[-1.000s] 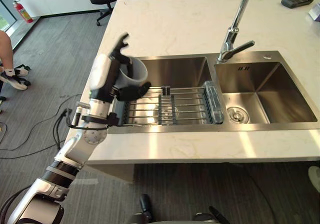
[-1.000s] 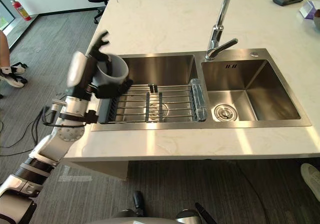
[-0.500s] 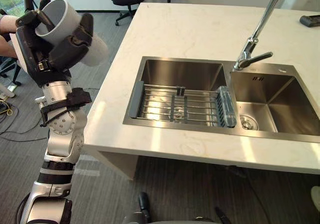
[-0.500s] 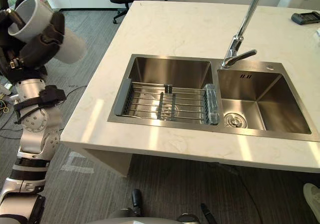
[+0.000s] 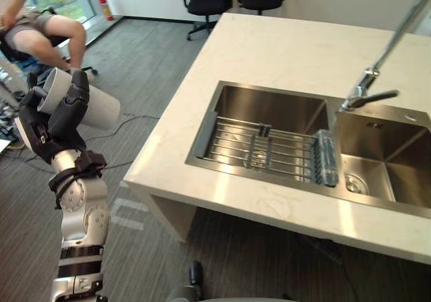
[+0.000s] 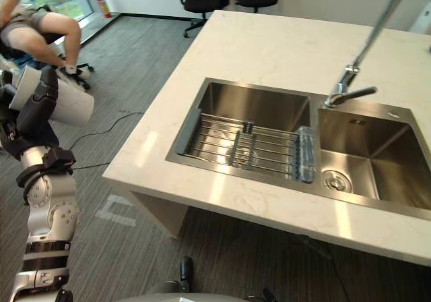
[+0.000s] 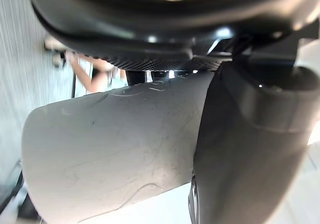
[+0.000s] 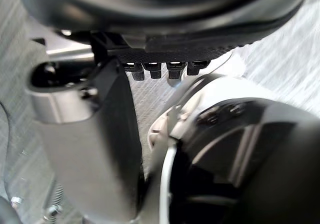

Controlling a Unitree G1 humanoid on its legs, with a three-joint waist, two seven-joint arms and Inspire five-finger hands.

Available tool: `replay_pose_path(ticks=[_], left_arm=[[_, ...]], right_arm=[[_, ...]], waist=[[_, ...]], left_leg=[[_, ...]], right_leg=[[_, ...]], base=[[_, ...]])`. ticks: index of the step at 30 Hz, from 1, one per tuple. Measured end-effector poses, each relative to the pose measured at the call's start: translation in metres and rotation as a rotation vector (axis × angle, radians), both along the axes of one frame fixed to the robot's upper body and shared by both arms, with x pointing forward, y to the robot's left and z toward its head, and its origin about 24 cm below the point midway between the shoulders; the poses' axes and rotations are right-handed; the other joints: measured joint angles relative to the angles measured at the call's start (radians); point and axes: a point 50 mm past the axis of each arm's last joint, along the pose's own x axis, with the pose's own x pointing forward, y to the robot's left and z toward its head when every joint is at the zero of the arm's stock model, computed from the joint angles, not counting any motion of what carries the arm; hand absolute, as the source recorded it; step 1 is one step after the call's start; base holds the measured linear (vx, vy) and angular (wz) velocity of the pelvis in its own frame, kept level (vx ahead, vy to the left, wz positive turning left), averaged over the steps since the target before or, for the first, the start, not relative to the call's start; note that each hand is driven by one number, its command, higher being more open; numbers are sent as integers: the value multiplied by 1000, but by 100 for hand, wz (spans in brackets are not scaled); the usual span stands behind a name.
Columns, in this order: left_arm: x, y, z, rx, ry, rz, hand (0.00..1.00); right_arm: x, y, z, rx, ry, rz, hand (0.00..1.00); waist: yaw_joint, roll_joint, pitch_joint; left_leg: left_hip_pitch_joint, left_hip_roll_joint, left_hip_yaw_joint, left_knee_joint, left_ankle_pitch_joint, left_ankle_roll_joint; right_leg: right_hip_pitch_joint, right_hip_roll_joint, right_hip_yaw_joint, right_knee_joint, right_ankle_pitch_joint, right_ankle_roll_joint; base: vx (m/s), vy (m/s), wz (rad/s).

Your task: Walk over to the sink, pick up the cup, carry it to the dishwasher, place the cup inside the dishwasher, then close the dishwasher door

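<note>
The left robot hand (image 5: pixel 59 123) curls its dark fingers and thumb round a pale grey cylindrical cup (image 5: pixel 101 108), holding it tilted on its side above the grey carpeted floor (image 5: pixel 145 56), well apart from the pale stone worktop (image 5: pixel 269 46). A stainless-steel double sink (image 5: pixel 269 106) set in that worktop carries a wire draining rack (image 5: pixel 269 150) across its left bowl, and a seated person (image 5: pixel 40 22) is beyond the cup. The right robot hand (image 8: pixel 150 4) is open.
</note>
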Motion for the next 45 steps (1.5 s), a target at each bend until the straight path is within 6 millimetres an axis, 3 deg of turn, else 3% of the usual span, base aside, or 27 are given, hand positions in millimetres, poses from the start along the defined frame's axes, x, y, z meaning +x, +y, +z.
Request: replay_pose_path(ticks=[2,3,5,6,7,8,9,10,11,13,14,15,17,20,23,24,25,26,27,28,31,33,34,35,36,37,45], left_arm=[[-9,7,-5,-52,-25,15,0],[-15,9,-5,-68,-40,31,0],[-26,13,-10,-81,-36,60,0],[-29,18,-8,-79,-50,86,0],[-33,24,-6,-74,-60,110,0],[-34,34,-4,-90,-80,152,0],[-35,41,-6,-120,-89,166,0],[-37,45,-7,-130,-93,175,0],[-36,50,-6,-143,-110,183,0],[-28,50,-3,-151,-132,148,0],[-26,54,2,-141,-150,149,0],[-25,55,6,-138,-160,150,0],[-25,55,5,-134,-151,145,0],[-24,54,4,-109,-115,113,0],[-28,54,1,-37,-42,114,0],[-28,54,0,-13,-18,112,0],[-24,48,-1,15,5,89,0],[-21,45,-1,31,16,74,0],[-13,34,-3,74,49,28,0],[-12,33,-3,79,55,21,0],[-6,15,-13,160,126,-36,0],[-8,2,-18,212,157,-70,0],[-11,0,-19,223,162,-71,0],[-13,-4,-17,255,163,-72,0],[-13,-8,-12,303,154,-87,0],[-14,-11,-14,310,167,-97,0],[-10,-52,-27,402,257,-281,0]], right_arm=[[-4,1,1,-6,9,20,100],[-4,-4,2,-17,12,31,100],[-4,-17,4,-50,16,35,100],[-3,-17,4,-45,11,7,100],[2,-15,3,-38,1,2,100],[4,-10,1,-20,-3,-14,100],[5,-16,2,-33,-3,-21,100],[5,-20,2,-41,1,-25,100],[7,-29,4,-61,-2,-34,100],[4,-32,4,-71,-4,-100,100],[8,-34,5,-70,-28,-133,100],[12,-32,4,-62,-40,-151,100],[18,-33,4,-71,-56,-142,100],[24,-40,6,-107,-47,-128,100],[24,-44,7,-133,-21,-144,100],[23,-48,9,-149,-23,-147,100],[24,-51,11,-157,-36,-167,100],[23,-50,10,-149,-35,-170,100],[19,-43,8,-122,-32,-168,100],[18,-41,8,-116,-32,-168,100],[14,-26,5,-80,-47,-120,100],[16,-25,5,-82,-52,-86,100],[18,-26,5,-83,-54,-87,100],[24,-23,4,-76,-66,-82,100],[28,-24,4,-73,-60,-48,100],[29,-24,4,-67,-54,-27,100],[91,-11,6,-30,-159,164,100]], waist=[[1,-18,-7],[6,0,-8],[25,48,-11],[15,54,-29],[5,37,-34],[-33,-10,-51],[-15,4,-58],[-10,11,-61],[-6,45,-60],[-13,59,-56],[-18,49,-58],[-37,31,-66],[-26,28,-60],[-6,30,-57],[16,29,-57],[17,30,-56],[8,34,-53],[8,36,-52],[4,41,-48],[3,41,-48],[-1,39,-49],[3,32,-53],[6,29,-54],[-2,-9,-49],[3,0,-42],[6,-1,-54],[-5,11,-71]], left_leg=[[-24,14,193,66,-60,57],[-69,73,323,196,-94,102],[-67,83,289,231,-114,80],[-62,53,271,164,-109,78],[-53,43,330,141,-141,71],[-92,58,455,303,-216,147],[-84,148,515,456,-267,142],[-77,181,539,484,-293,130],[-54,200,565,486,-301,82],[-16,132,544,392,-283,93],[-12,87,511,325,-256,99],[-4,43,500,263,-256,102],[45,50,640,249,-279,85],[100,-34,585,151,-250,104],[119,-102,505,89,-243,135],[127,-119,462,75,-239,145],[128,-129,374,76,-240,160],[130,-127,333,81,-241,160],[137,-124,233,100,-242,160],[140,-124,217,103,-242,160],[165,-152,33,116,-242,159],[169,-188,-61,106,-259,148],[173,-187,-34,107,-280,139],[161,-176,67,166,-315,94],[159,-185,55,184,-313,169],[167,-187,42,183,-311,164],[170,-129,19,168,-310,105]], right_leg=[[29,-37,-101,-3,8,11],[43,-37,-140,15,7,12],[27,-49,-171,136,-34,-9],[9,-9,-157,107,-97,-6],[-8,5,-153,56,-98,-10],[-34,-24,-152,29,-41,-46],[-31,-48,-211,72,-38,-36],[-26,-53,-229,92,-37,-35],[-2,-56,-284,133,-38,-34],[-11,-107,-347,233,-73,-28],[-28,-88,-348,165,-84,-33],[-24,-97,-364,132,-37,-43],[-1,-136,-439,171,-11,-2],[30,-210,-495,274,-3,2],[24,-295,-503,417,26,-44],[5,-325,-469,489,42,-81],[-49,-321,-313,587,-6,-122],[-75,-287,-226,590,-36,-111],[-122,-186,-23,573,-89,-86],[-129,-166,8,566,-96,-83],[-174,-4,289,417,-134,-69],[-213,18,392,363,-134,-66],[-218,18,405,342,-131,-62],[-222,-13,413,290,-120,-47],[-229,-24,398,294,-123,-9],[-225,-30,392,292,-122,-5],[-134,54,305,38,29,-32]], base=[[-6,44,134],[16,63,125],[-38,73,105],[-84,81,122],[-78,37,181],[-43,25,157],[-9,35,141],[61,84,104],[138,152,118],[109,195,134],[4,173,144],[-11,159,127],[59,142,79],[38,178,57],[112,157,78],[179,99,138],[176,78,160],[247,47,230],[139,-3,165],[182,-19,210],[171,-15,199],[121,-7,181],[160,-30,156],[147,-58,138],[187,-58,126],[160,-42,87],[94,-76,17]])
